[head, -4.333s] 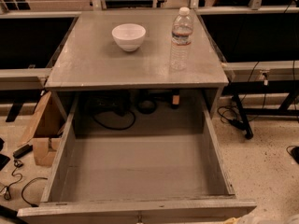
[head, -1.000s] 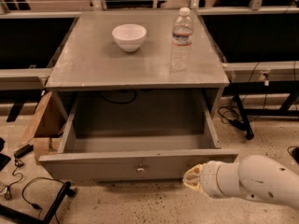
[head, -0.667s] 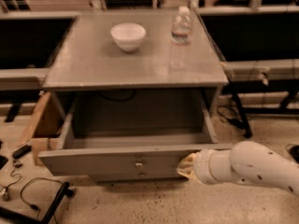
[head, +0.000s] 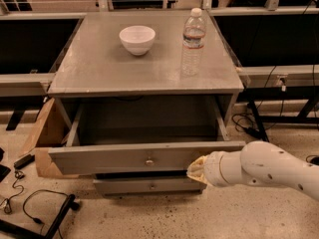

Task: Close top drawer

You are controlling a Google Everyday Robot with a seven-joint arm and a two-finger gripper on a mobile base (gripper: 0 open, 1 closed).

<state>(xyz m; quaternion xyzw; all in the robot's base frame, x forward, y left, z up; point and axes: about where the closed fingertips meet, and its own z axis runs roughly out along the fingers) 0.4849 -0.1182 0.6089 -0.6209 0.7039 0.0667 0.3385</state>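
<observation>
The top drawer [head: 119, 158] is a wide grey wooden drawer with a small round metal knob [head: 149, 161] at the centre of its front panel. It stands partly out of the grey cabinet [head: 144, 73], with its box showing behind the panel. My gripper [head: 196, 169] comes in from the right on a white arm [head: 264, 171]. Its yellowish tip rests against the right part of the drawer's front panel.
A white bowl [head: 137, 39] and a clear water bottle [head: 193, 41] stand on the cabinet top. A shorter lower drawer [head: 149, 185] sits below. A cardboard box [head: 45, 138] and cables [head: 35, 208] lie on the floor at the left. Dark benches flank both sides.
The drawer has slid a long way back into the cabinet. My gripper has moved forward with the front panel, staying against its right part.
</observation>
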